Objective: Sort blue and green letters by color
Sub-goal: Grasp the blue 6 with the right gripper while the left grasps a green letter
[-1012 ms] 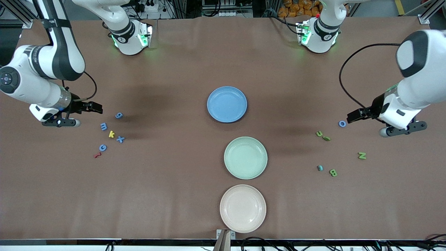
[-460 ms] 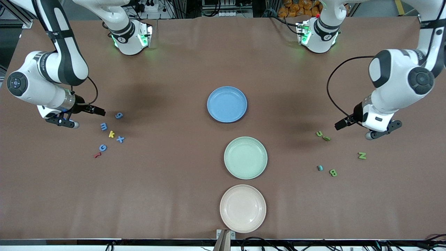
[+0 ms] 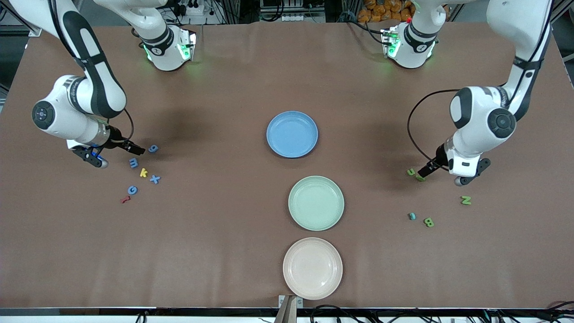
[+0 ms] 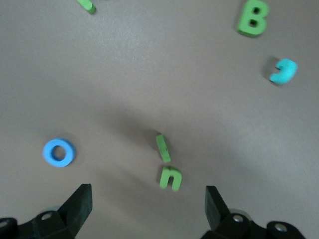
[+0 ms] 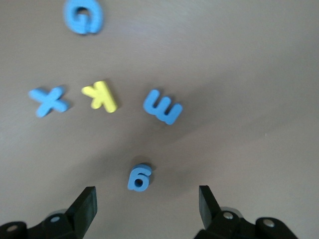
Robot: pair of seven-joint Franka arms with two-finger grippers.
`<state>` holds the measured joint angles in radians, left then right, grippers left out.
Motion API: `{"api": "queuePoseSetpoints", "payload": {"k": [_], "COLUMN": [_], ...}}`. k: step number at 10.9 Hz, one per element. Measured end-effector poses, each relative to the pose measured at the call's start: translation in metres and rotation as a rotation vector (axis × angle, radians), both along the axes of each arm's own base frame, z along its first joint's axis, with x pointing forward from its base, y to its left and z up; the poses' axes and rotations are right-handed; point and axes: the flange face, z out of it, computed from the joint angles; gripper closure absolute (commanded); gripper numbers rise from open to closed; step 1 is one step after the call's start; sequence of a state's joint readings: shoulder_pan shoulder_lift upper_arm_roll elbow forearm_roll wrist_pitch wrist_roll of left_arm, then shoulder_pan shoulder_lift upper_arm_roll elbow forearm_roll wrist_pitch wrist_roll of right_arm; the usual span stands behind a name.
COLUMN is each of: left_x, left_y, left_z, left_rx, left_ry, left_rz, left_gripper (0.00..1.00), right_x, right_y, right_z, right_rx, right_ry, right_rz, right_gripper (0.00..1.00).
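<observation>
Blue letters lie toward the right arm's end: 9 (image 3: 153, 148), m (image 3: 133, 163), x (image 3: 154, 179), G (image 3: 132, 189). My right gripper (image 3: 136, 150) is open, low beside the 9 (image 5: 139, 177), with nothing between its fingers (image 5: 85, 203). Green letters lie toward the left arm's end: u (image 3: 410, 172), N (image 3: 466, 200), B (image 3: 429, 222). My left gripper (image 3: 423, 172) is open, empty, low over the table beside the u (image 4: 170, 178). The blue o (image 4: 59, 152) shows only in the left wrist view; the left arm hides it in the front view.
A blue plate (image 3: 270, 134), a green plate (image 3: 291, 202) and a beige plate (image 3: 286, 268) line the table's middle. A yellow k (image 3: 143, 172) and a red squiggle (image 3: 125, 199) lie among the blue letters. A teal piece (image 3: 412, 216) and a small green bar (image 3: 420, 178) lie near the green ones.
Both arms have swung toward the table's middle and come down. The right gripper closed in on the 9. The left gripper moved from beside the o to beside the u.
</observation>
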<state>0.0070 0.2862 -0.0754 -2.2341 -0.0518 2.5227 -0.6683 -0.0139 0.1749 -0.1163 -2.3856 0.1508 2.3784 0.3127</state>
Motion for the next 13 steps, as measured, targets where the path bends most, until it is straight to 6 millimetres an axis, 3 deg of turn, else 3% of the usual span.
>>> {"api": "queuePoseSetpoints", "payload": {"k": [2,5,8,12,13], "left_x": [-0.003,-0.001,0.006,0.013,0.014], "left_y": [-0.001,-0.005,-0.006,-0.01,-0.011], "left_z": [-0.033,-0.057,-0.061,-0.066,-0.067], "left_rx": [0.039,0.078,0.076,0.072,0.072], "left_ry": [0.008,-0.021,-0.03,-0.031,-0.031], "left_rz": [0.035,0.078,0.099,0.136,0.136], "left_gripper": [0.0,0.0,0.0,0.0,0.06], "right_x": [-0.003,0.0,0.002,-0.008,-0.011], "right_y": [0.0,0.009,0.027,0.027,0.027], "right_z": [-0.016,-0.028,-0.048,-0.063,-0.066], "right_rx": [-0.017,-0.02,-0.029,-0.033,-0.033], "right_ry": [0.03,0.019,0.012,0.047,0.054], "right_rz": [-0.102,-0.228,-0.262,-0.264,-0.264], "right_gripper": [0.19,0.24,0.27,0.27,0.29]}}
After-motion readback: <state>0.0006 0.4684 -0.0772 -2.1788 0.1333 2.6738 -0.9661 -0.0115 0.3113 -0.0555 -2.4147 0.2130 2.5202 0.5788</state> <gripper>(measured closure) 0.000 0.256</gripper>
